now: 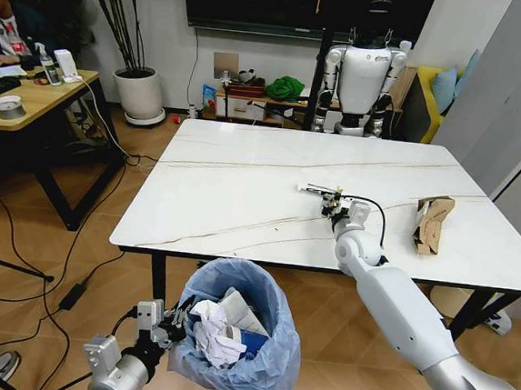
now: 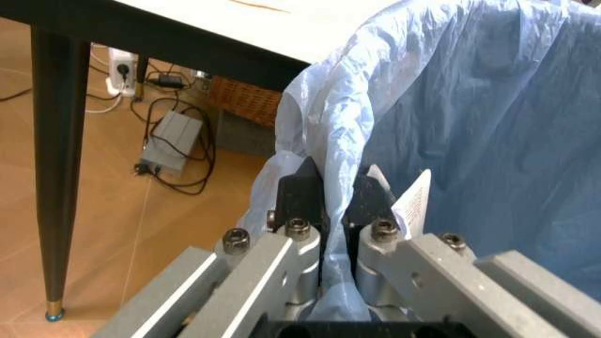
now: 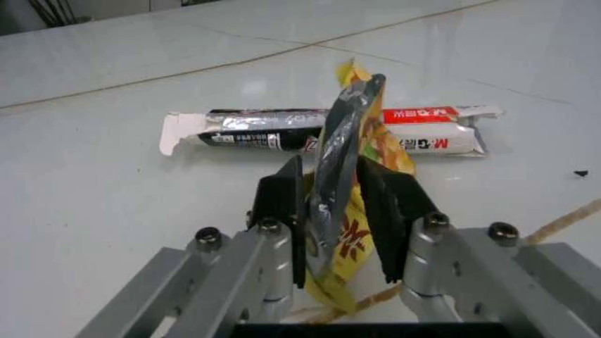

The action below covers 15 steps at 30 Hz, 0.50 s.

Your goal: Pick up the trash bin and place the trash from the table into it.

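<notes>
The trash bin [image 1: 268, 365], lined with a light blue bag [image 2: 469, 105], hangs below the table's near edge, holding white papers and a blue-banded cup. My left gripper [image 1: 165, 322] [image 2: 336, 189] is shut on its rim and bag. On the white marble table [image 1: 232, 202], my right gripper [image 1: 332, 207] [image 3: 331, 176] is closing on a yellow and silver snack wrapper [image 3: 345, 127], resting on the tabletop. A long red, black and white wrapper [image 3: 423, 130] [image 1: 316, 190] lies just beyond it. A crumpled brown paper bag [image 1: 431, 224] lies to the table's right.
A white humanoid robot [image 1: 362, 76] stands behind the table's far edge. A wooden desk [image 1: 32, 93] and a potted plant [image 1: 140, 93] are at the left. Cables and a power adapter [image 2: 174, 134] lie on the floor beside a black table leg [image 2: 56, 176].
</notes>
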Available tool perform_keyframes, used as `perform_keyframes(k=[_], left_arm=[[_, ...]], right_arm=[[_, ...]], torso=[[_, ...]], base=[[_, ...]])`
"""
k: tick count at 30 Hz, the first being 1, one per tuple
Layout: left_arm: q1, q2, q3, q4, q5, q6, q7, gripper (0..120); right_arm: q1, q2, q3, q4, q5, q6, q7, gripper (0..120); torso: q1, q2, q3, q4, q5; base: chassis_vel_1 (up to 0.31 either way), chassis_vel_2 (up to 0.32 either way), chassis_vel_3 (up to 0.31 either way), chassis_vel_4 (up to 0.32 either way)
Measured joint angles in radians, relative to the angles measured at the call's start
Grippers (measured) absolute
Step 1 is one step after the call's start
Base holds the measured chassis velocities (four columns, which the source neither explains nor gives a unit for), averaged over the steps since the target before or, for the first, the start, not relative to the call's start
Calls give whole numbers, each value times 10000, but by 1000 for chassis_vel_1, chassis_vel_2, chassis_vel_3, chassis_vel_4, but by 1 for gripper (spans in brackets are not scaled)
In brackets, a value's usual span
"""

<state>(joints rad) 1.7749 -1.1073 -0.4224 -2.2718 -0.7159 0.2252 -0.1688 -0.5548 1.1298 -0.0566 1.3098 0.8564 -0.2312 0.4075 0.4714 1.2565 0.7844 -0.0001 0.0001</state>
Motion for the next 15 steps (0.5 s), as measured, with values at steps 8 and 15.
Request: perform_keyframes(k=[8, 15], left_arm=[[-101, 39, 61, 11, -3, -6, -6, 0], [-211, 184, 103, 13, -124, -19, -9, 0]], right_arm=[[-368, -749, -276, 587, 507, 230, -311, 0], [-739, -1651, -233, 1836, 1291, 737, -1052, 0]], torso=[[0, 0, 0, -1, 1], [1, 0, 0, 1, 3]], base=[[0, 0, 0, 0], [0, 0, 0, 0]])
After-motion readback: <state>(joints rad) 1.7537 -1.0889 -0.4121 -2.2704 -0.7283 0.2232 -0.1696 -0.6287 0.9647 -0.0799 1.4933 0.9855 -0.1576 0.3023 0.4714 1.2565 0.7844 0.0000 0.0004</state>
